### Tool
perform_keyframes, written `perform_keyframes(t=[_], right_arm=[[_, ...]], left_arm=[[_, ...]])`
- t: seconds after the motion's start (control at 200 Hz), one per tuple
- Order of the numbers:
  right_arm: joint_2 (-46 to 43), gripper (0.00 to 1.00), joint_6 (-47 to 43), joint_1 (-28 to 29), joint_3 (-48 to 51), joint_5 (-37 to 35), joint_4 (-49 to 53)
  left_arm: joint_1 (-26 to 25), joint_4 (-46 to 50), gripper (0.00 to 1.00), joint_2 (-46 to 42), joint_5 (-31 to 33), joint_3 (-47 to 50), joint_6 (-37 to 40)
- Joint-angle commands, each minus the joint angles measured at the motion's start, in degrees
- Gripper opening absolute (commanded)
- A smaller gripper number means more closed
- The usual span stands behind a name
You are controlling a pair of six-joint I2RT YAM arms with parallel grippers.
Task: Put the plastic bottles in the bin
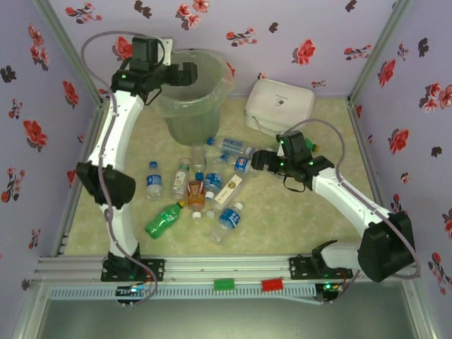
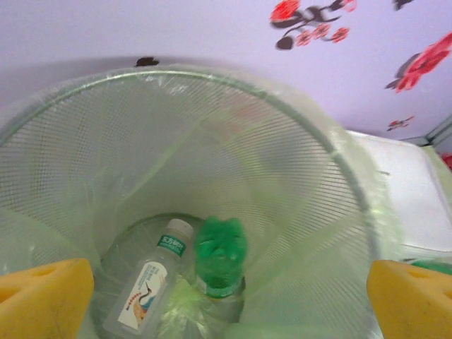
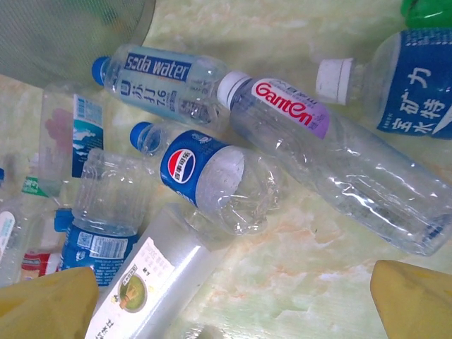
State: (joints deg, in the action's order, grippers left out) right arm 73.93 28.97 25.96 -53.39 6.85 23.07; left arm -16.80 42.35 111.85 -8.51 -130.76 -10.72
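The left gripper [image 1: 188,74] hangs over the mouth of the bin [image 1: 185,121], its yellow pads [image 2: 44,296] spread wide with nothing between them. At the bottom of the bin lie a clear bottle [image 2: 152,286] with a white cap and a green bottle [image 2: 220,254], touching each other. The right gripper [image 1: 256,159] is also released, low above the scattered bottles [image 1: 205,187] on the counter [image 1: 296,219], near a blue-labelled bottle [image 3: 212,176] lying on its side.
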Motion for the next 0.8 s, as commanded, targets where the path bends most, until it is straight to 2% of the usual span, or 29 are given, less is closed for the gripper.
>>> perform_keyframes(t=[0.0, 0.23, 0.37, 0.58, 0.795], right_arm=[[3.29, 1.0, -5.13, 0.5, -2.75, -0.44, 1.09], [14.17, 1.0, -15.22, 0.93, -12.67, -2.91, 11.72], [20.82, 0.98, -19.75, 1.63, -18.76, -2.3, 15.36], [29.59, 0.95, -25.98, 5.86, -28.16, -2.02, 20.25], [37.57, 0.87, -32.51, 7.4, -37.15, -5.43, 26.74]], left_arm=[[-1.11, -6.29, 1.0, -9.25, 0.34, 9.3, 1.12], [-1.24, -25.47, 1.0, -28.92, 2.13, 42.66, -6.33], [-1.24, -31.5, 1.0, -38.79, 3.83, 59.34, -10.1], [-1.11, -30.87, 1.0, -48.49, 5.38, 75.65, -10.68], [-1.01, -34.5, 1.0, -52.75, 5.22, 86.94, -17.37]])
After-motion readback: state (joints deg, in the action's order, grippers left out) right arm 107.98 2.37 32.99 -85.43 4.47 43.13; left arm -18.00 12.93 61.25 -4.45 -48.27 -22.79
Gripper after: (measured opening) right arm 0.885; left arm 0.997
